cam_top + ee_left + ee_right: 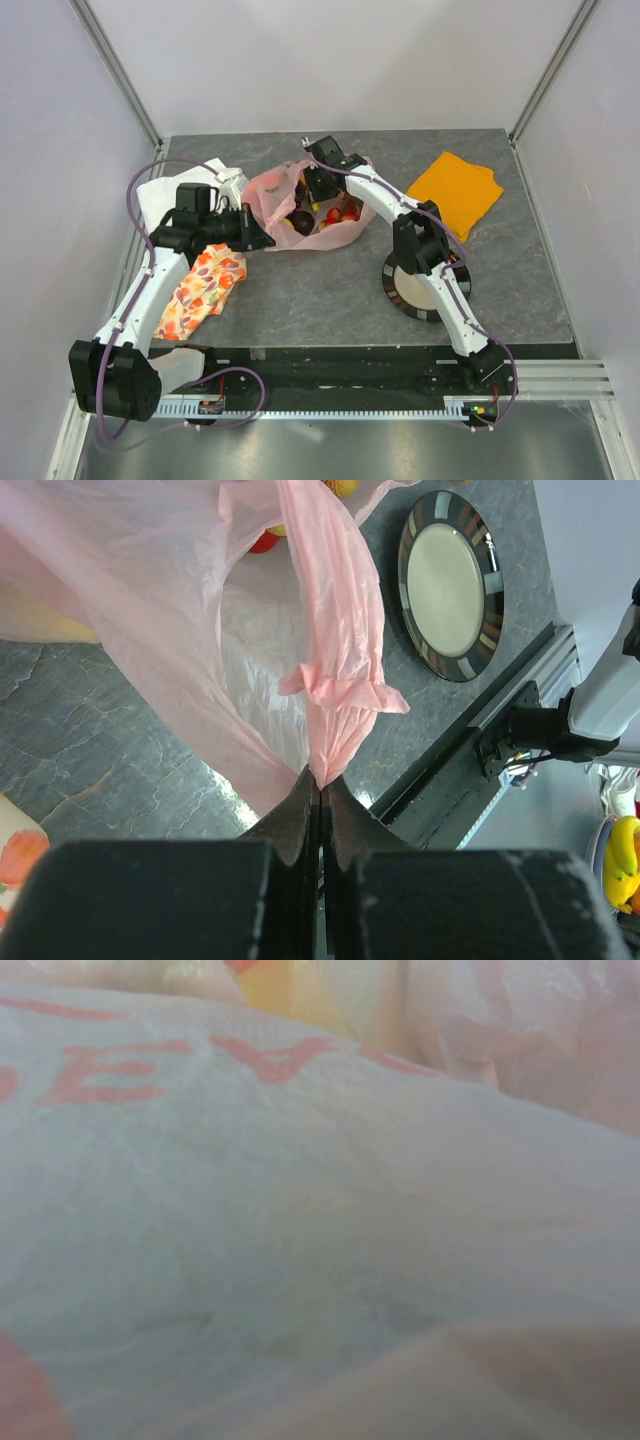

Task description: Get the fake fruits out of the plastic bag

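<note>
The pink plastic bag [272, 190] lies at the table's back middle with its mouth pulled open. My left gripper [266, 239] is shut on a bunched edge of the bag [335, 660], and the film rises straight from its fingertips [322, 780]. Fake fruits show inside the bag: red ones [337, 213] and a dark one [300, 220]. A red fruit [262, 542] and a yellow one [341, 486] also peek past the film. My right gripper [318, 186] reaches down into the bag's mouth. Bag film [300, 1210] fills the right wrist view and hides its fingers.
A round dark-rimmed plate [400, 292] lies under the right arm at centre right. An orange cloth [455, 190] is at the back right. A floral orange cloth [200, 285] and a white cloth [165, 195] lie by the left arm.
</note>
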Controlling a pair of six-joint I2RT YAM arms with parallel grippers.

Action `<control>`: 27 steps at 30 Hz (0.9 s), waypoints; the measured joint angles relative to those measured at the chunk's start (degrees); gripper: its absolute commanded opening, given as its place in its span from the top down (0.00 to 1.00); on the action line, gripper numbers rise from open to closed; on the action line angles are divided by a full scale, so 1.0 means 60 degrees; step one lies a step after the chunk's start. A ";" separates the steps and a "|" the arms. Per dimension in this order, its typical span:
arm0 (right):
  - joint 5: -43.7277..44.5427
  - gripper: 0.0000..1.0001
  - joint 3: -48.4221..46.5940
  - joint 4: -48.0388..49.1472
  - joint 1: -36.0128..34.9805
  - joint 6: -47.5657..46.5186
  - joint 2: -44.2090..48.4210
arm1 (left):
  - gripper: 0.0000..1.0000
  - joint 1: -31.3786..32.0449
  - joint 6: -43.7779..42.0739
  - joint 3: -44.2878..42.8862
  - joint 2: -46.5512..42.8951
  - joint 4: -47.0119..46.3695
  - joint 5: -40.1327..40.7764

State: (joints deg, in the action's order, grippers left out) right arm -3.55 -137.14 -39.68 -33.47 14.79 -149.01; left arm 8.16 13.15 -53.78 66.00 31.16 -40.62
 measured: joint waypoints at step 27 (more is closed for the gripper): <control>-0.1967 0.81 0.4506 -0.2601 0.1184 -0.2153 0.4860 | 0.98 0.0000 0.1060 -0.2994 0.1891 -0.1756 0.0036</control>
State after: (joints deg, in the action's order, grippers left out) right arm -15.35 -110.10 -55.29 -26.37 1.87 -119.85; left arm 8.16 19.51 -71.75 77.34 20.62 -40.40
